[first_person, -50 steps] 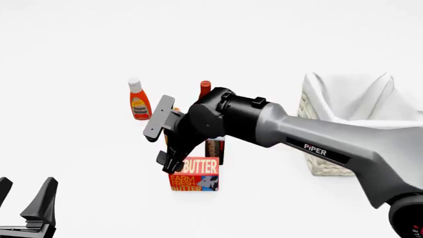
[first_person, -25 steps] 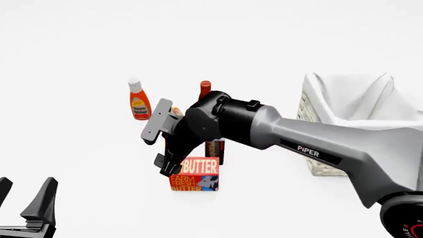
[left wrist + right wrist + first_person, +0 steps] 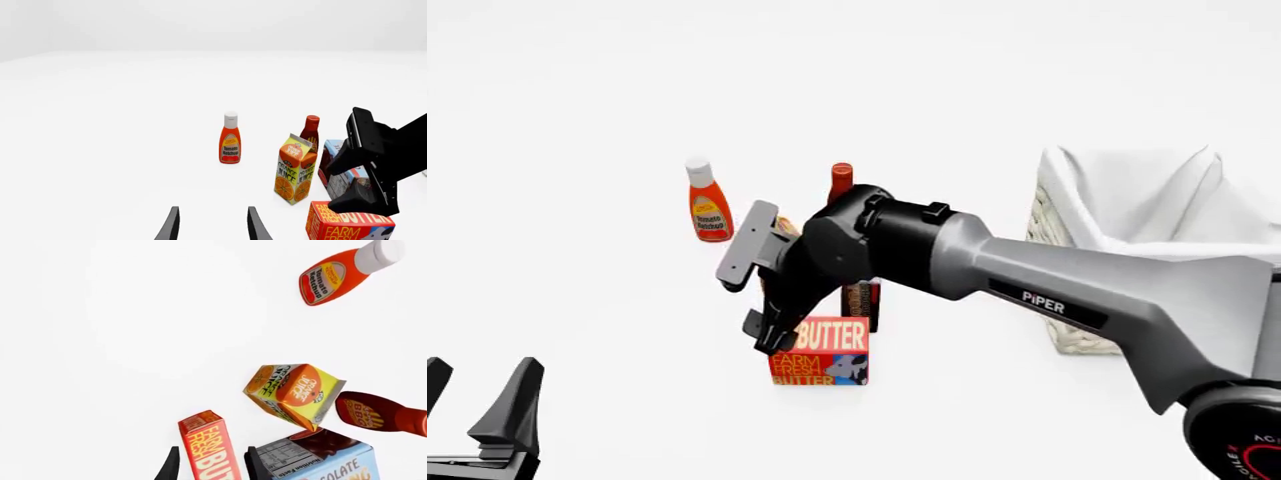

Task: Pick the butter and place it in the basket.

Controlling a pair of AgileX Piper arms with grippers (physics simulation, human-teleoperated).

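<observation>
right pincer (image 3: 777,336) barely shifted, straddling butter (image 3: 819,352), seemingly ungripped

The butter (image 3: 818,352) stands at the near edge of a tight cluster, with bare table open on its near and left sides. Just behind it the chocolate pudding box (image 3: 861,302) crowds its far side, and the orange juice carton (image 3: 295,169) and BBQ sauce bottle (image 3: 841,181) stand close behind that. The tomato ketchup bottle (image 3: 706,203) stands apart, farther left. The right gripper (image 3: 770,333) straddles the butter's left end. To the right, open table separates the cluster from the basket (image 3: 1134,240).
</observation>
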